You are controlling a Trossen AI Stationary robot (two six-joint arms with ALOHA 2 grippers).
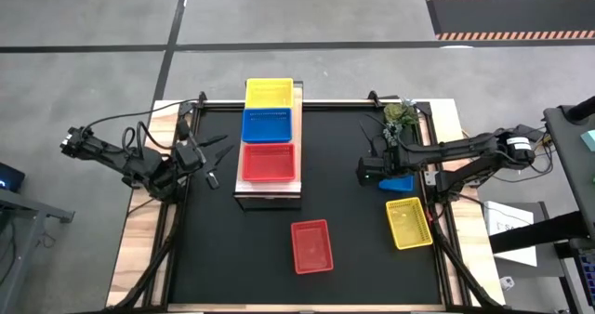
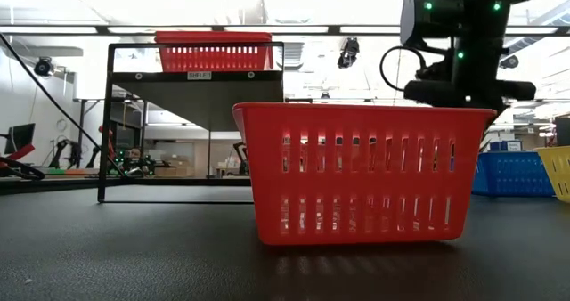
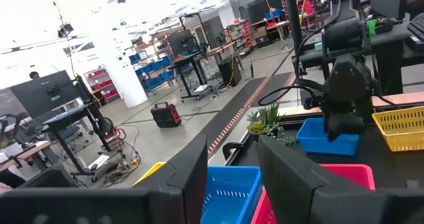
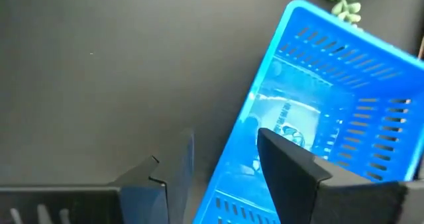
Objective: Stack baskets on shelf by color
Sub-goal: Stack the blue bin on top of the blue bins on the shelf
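The shelf [image 1: 269, 191] carries a yellow basket [image 1: 269, 92], a blue basket [image 1: 267, 124] and a red basket [image 1: 269, 161] in a row on its top. Another red basket [image 1: 311, 246] and a yellow basket [image 1: 409, 223] rest on their bottoms on the black table. A blue basket [image 4: 331, 118] lies at the right, under my right gripper [image 4: 218, 144]. That gripper points steeply down and is open: one finger [image 4: 291, 168] stands over the basket's inside, the other [image 4: 165, 177] outside its wall. My left gripper [image 1: 216, 161] waits open, left of the shelf.
A small green plant [image 1: 400, 117] stands at the table's far right, just behind the blue basket. The near red basket [image 2: 361, 172] fills the middle of the low view. Bare black tabletop lies between the shelf and my right gripper.
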